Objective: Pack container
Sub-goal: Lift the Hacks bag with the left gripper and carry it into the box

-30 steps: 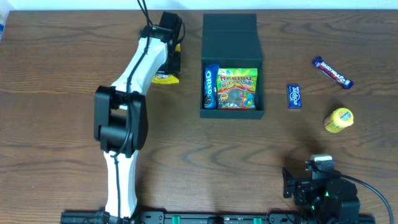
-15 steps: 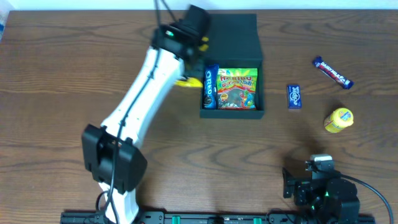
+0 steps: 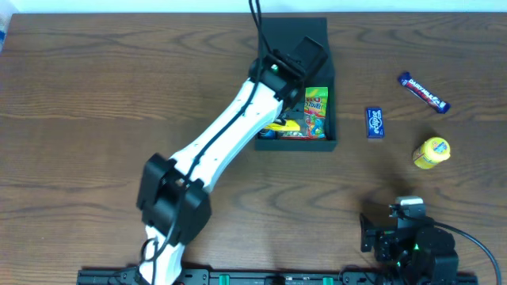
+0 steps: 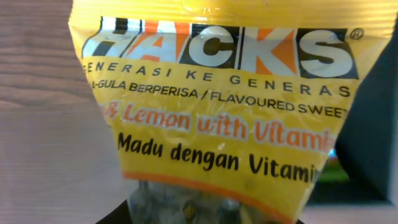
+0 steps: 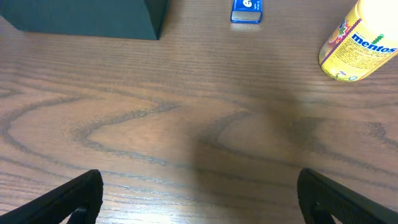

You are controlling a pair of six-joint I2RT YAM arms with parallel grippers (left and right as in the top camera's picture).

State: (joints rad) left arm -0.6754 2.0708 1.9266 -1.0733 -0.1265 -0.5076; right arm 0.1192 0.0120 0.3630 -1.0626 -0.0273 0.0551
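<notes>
The dark teal-black container [image 3: 329, 47] stands open at the table's back middle, its lid flap up at the far side. A green gummy packet [image 3: 315, 111] lies inside on the right. My left gripper [image 3: 287, 101] hangs over the container's left part, shut on a yellow Hacks lemon sweets packet [image 3: 282, 125], which fills the left wrist view [image 4: 217, 112]. The arm hides most of the container's left side. My right gripper [image 5: 199, 193] is open and empty, low over bare wood at the front right; the container's corner [image 5: 87, 18] shows in its view.
Right of the container lie a small blue packet [image 3: 375, 122], a blue-and-red chocolate bar [image 3: 423, 92] and a yellow Mentos tub [image 3: 431, 152]. The packet [image 5: 247, 10] and tub [image 5: 360, 43] also show in the right wrist view. The right arm's base sits at the front right.
My left arm has swung right from the table left of the container to over the container's inside, carrying the yellow packet. The right arm has not moved.
</notes>
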